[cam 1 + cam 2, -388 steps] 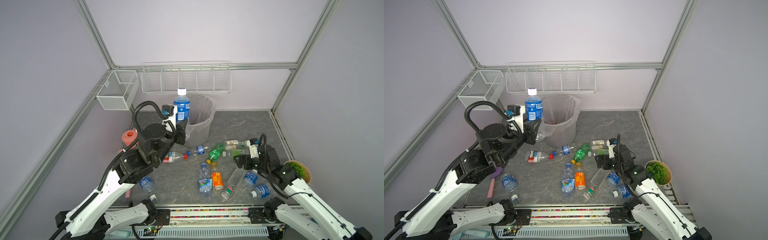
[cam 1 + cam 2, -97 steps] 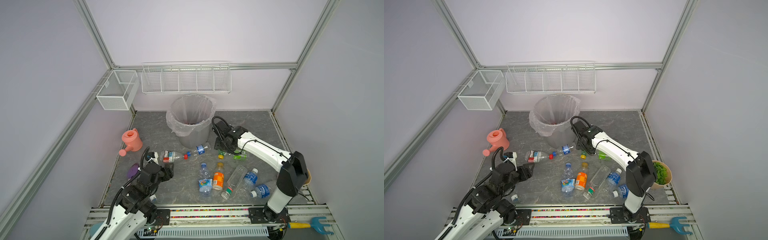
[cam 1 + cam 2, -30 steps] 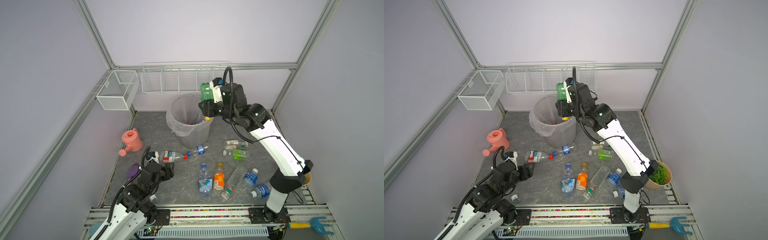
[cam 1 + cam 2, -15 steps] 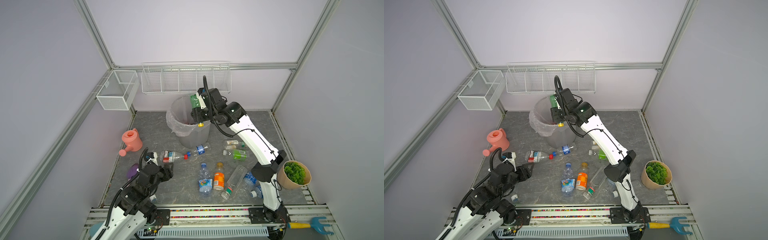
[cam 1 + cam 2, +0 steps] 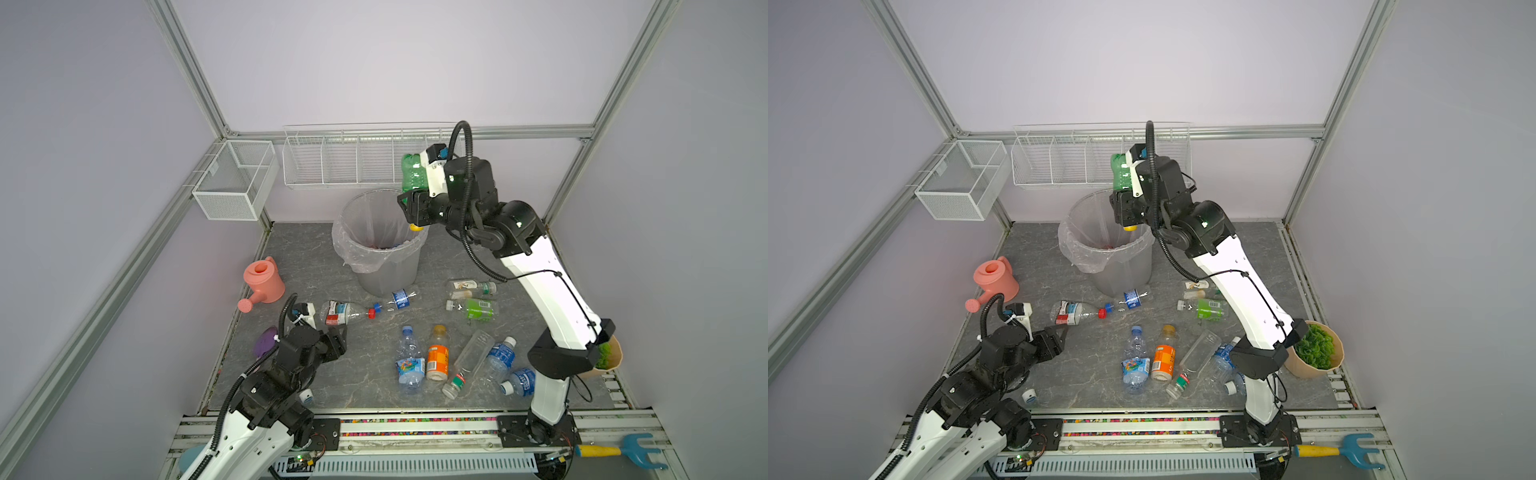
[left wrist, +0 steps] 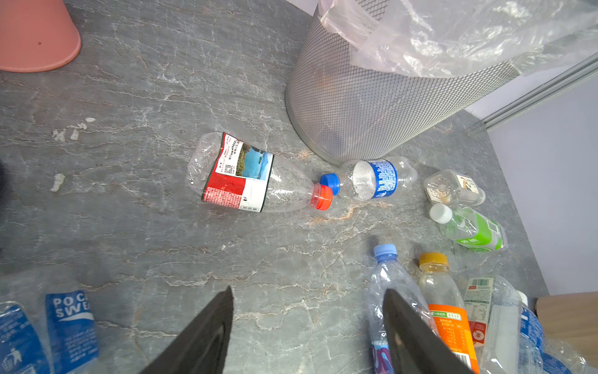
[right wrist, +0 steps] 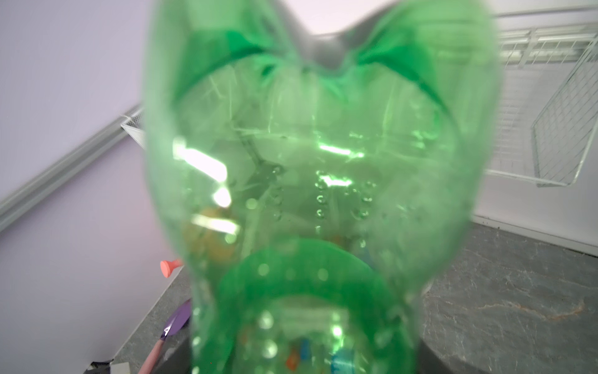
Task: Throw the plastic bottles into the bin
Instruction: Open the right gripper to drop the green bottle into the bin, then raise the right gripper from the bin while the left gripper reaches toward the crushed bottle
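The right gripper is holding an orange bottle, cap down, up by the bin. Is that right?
Not quite: the bottle in the right gripper is green, not orange, as both top views and the right wrist view show. It is held cap down, up by the bin.

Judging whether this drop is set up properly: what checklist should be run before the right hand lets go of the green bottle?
1. Right hand shut on the green bottle: ok.
2. Bottle held cap-down, yellow cap pointing toward the bin: ok.
3. Cap well inside the bin's rim: cannot tell; in both top views it sits near the rim's edge.
4. Bin upright, mouth open: ok.
5. Left hand open, empty, low over the table, away from the bin: ok.
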Robot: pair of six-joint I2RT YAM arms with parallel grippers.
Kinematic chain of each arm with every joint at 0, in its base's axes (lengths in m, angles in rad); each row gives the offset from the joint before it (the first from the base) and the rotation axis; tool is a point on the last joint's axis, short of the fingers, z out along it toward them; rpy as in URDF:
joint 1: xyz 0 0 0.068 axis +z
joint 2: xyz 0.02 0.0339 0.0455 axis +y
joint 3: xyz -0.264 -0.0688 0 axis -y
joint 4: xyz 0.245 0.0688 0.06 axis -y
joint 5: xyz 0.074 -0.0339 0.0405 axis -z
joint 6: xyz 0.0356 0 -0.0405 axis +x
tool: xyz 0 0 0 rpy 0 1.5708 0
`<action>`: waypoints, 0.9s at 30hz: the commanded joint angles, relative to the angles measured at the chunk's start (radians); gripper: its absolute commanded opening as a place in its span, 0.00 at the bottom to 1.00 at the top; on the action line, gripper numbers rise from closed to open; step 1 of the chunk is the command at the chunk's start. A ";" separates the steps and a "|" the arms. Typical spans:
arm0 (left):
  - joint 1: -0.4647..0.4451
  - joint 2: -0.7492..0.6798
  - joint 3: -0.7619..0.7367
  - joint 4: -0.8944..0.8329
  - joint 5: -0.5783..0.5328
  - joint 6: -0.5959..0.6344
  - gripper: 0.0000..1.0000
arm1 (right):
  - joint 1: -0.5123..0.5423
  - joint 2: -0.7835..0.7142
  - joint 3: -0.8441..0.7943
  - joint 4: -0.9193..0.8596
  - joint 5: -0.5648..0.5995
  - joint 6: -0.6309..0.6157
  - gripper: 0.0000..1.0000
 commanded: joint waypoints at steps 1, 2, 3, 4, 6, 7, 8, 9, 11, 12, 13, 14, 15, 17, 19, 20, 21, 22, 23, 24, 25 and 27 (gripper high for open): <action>-0.005 0.000 0.041 -0.016 -0.025 -0.001 0.73 | 0.003 0.043 -0.017 0.062 0.019 -0.028 0.27; -0.005 0.000 0.041 -0.017 -0.026 -0.001 0.72 | 0.000 0.062 -0.009 0.063 0.019 -0.027 0.28; -0.005 0.000 0.041 -0.019 -0.024 -0.001 0.73 | -0.005 0.089 0.008 0.056 0.009 -0.024 0.28; -0.005 0.000 0.042 -0.021 -0.024 -0.003 0.73 | -0.013 0.115 0.030 0.043 -0.002 -0.019 0.28; -0.005 -0.001 0.044 -0.026 -0.026 -0.001 0.72 | -0.029 0.176 0.081 0.016 -0.024 -0.012 0.29; -0.005 -0.003 0.044 -0.029 -0.027 0.000 0.73 | -0.035 0.197 0.095 0.011 -0.031 -0.009 0.33; -0.005 -0.004 0.044 -0.030 -0.029 0.000 0.73 | -0.041 0.217 0.106 0.009 -0.036 -0.008 0.49; -0.005 -0.006 0.045 -0.031 -0.029 0.001 0.72 | -0.049 0.230 0.111 0.012 -0.044 -0.008 0.74; -0.005 -0.006 0.045 -0.030 -0.029 0.002 0.73 | -0.058 0.244 0.132 0.006 -0.057 0.000 0.89; -0.005 -0.004 0.045 -0.028 -0.027 0.003 0.73 | -0.060 0.243 0.140 0.007 -0.061 0.002 0.88; -0.005 -0.002 0.048 -0.027 -0.028 0.005 0.73 | -0.062 0.235 0.140 0.015 -0.065 0.003 0.88; -0.005 0.002 0.047 -0.028 -0.028 0.008 0.73 | -0.062 0.221 0.139 0.022 -0.064 0.004 0.88; -0.005 0.005 0.047 -0.027 -0.028 0.009 0.73 | -0.059 0.200 0.130 0.037 -0.061 0.004 0.88; -0.005 0.011 0.046 -0.023 -0.029 0.011 0.73 | -0.060 0.156 0.092 0.074 -0.080 -0.002 0.88; -0.005 0.013 0.042 -0.016 -0.029 0.010 0.73 | -0.059 0.116 0.053 0.096 -0.089 -0.006 0.88; -0.005 0.016 0.041 -0.011 -0.028 0.011 0.73 | -0.057 0.098 0.033 0.100 -0.086 -0.008 0.88; -0.005 0.018 0.039 -0.006 -0.027 0.012 0.73 | -0.056 0.080 0.013 0.104 -0.083 -0.008 0.88; -0.006 0.021 0.039 -0.003 -0.027 0.012 0.73 | -0.055 0.067 -0.002 0.107 -0.083 -0.009 0.88; -0.005 0.024 0.039 0.002 -0.024 0.013 0.73 | -0.055 0.050 -0.021 0.110 -0.082 -0.009 0.88; -0.005 0.028 0.039 0.006 -0.020 0.016 0.73 | -0.055 0.034 -0.039 0.114 -0.080 -0.009 0.88; -0.005 0.030 0.040 0.008 -0.015 0.017 0.72 | -0.053 0.019 -0.055 0.118 -0.079 -0.010 0.88; -0.005 0.034 0.044 0.008 -0.009 0.020 0.73 | -0.051 -0.016 -0.098 0.129 -0.077 -0.013 0.88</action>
